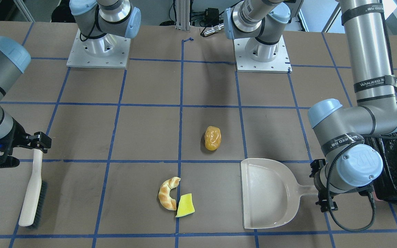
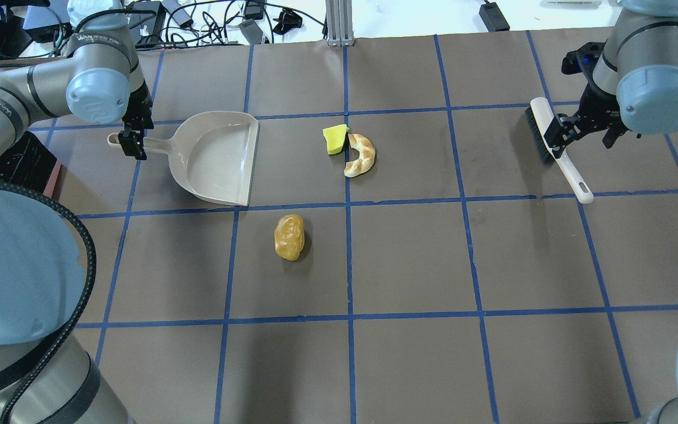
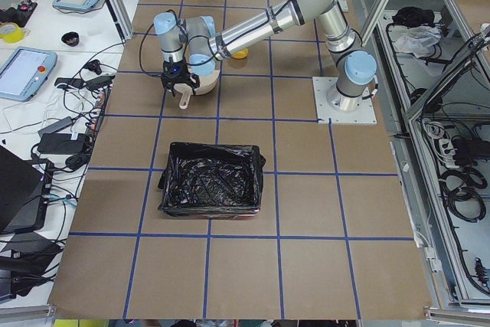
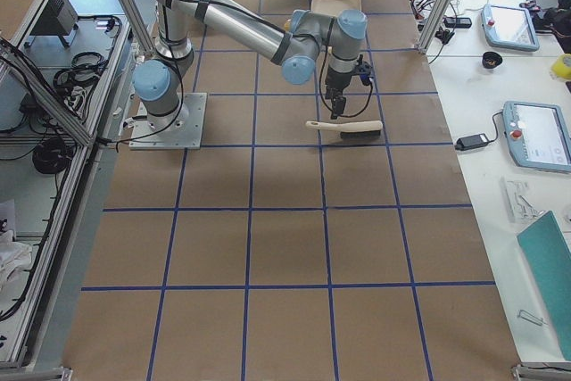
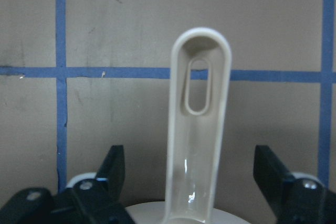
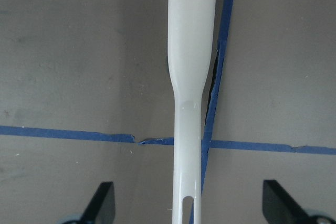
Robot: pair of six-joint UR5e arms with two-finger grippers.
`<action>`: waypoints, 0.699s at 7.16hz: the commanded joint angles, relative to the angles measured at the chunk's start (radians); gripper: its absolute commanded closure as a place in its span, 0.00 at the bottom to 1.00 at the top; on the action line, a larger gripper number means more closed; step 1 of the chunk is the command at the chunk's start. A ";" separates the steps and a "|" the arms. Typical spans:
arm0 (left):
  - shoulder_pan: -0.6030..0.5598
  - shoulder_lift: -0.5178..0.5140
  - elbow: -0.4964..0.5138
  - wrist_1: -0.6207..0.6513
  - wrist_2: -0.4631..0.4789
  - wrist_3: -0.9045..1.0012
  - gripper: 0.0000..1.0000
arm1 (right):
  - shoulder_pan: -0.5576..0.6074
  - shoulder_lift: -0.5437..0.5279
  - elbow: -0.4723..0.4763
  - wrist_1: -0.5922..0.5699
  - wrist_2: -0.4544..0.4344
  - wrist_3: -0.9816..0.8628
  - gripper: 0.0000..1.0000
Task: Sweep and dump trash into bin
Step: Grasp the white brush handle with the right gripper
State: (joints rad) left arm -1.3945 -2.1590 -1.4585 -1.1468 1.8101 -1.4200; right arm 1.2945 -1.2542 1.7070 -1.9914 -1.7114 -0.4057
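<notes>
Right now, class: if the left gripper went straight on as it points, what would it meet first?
Most likely the dustpan handle, centred between the open jaws of the left gripper; depth is unclear, so fingertips might touch the table first.

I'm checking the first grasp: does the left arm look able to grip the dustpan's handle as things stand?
Probably yes: the left hand is open and straddles the dustpan handle, with nothing lying between them.

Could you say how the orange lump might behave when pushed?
The orange lump is a rounded oval, so it will probably roll or veer rather than slide straight. Its glossy surface suggests little grip, so it may skid.
</notes>
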 commanded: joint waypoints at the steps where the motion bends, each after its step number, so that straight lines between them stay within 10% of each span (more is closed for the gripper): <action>1: -0.001 0.010 -0.023 -0.005 0.002 0.001 0.17 | -0.026 0.045 0.008 -0.036 -0.010 -0.073 0.01; 2: -0.001 0.008 -0.025 0.004 -0.003 0.001 0.33 | -0.041 0.058 0.020 -0.037 -0.011 -0.067 0.02; 4: 0.000 0.024 -0.022 0.018 -0.011 0.019 1.00 | -0.041 0.058 0.085 -0.072 -0.013 -0.050 0.05; 5: 0.000 0.015 -0.017 0.027 -0.009 0.021 1.00 | -0.041 0.061 0.094 -0.063 -0.004 0.005 0.03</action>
State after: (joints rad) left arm -1.3946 -2.1390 -1.4796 -1.1312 1.8011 -1.4053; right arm 1.2541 -1.1979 1.7824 -2.0501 -1.7220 -0.4460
